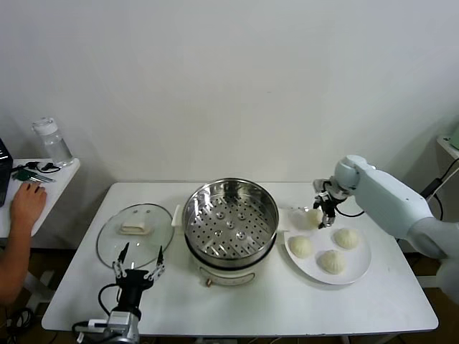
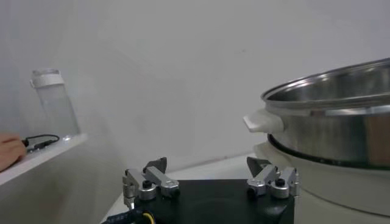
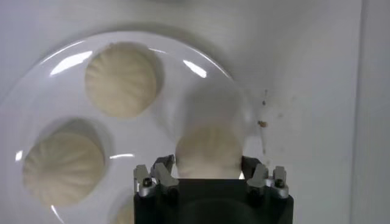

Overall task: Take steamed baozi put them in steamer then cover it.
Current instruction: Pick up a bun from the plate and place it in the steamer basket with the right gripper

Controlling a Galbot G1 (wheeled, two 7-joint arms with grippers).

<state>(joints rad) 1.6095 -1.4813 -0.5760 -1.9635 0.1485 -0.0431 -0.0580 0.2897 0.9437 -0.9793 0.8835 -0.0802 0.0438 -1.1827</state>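
The right gripper (image 3: 208, 176) has its jaws closed on a baozi (image 3: 209, 151), one metal finger on each flank of the soft, off-white dome. In the head view this bun (image 1: 308, 217) is at the plate's far left edge, near the steamer, with the gripper (image 1: 324, 209) coming in from the right on a smooth white arm. I cannot tell whether the bun is lifted or still touching the plate.

Three more baozi lie on the plate (image 1: 358, 269), a flat, glossy white round: one at the left (image 1: 301, 246), one at the far right (image 1: 347, 238), one nearest the robot (image 1: 331, 261). Their tops show fine pleats in the right wrist view, and they sit apart from each other. The plate lies just beside the steamer's right side, with bare tabletop (image 1: 387, 301) in front of it and to its right.

The steamer (image 1: 230, 228) is a round, shiny steel pot on a white base, open, its perforated tray (image 1: 231, 218) bare of buns. A cream side handle (image 2: 263, 121) juts from its rim.

The cover (image 1: 135, 233), clear glass with a metal rim and a cream rectangular handle (image 1: 135, 228), lies flat on the tabletop just left of the steamer.

The left gripper (image 1: 138, 266) hovers over the cover's near edge, jaws open and holding nothing, near the table's front edge.

On a side shelf at far left stand a clear bottle (image 1: 53, 142) and a person's hand (image 1: 27, 203).
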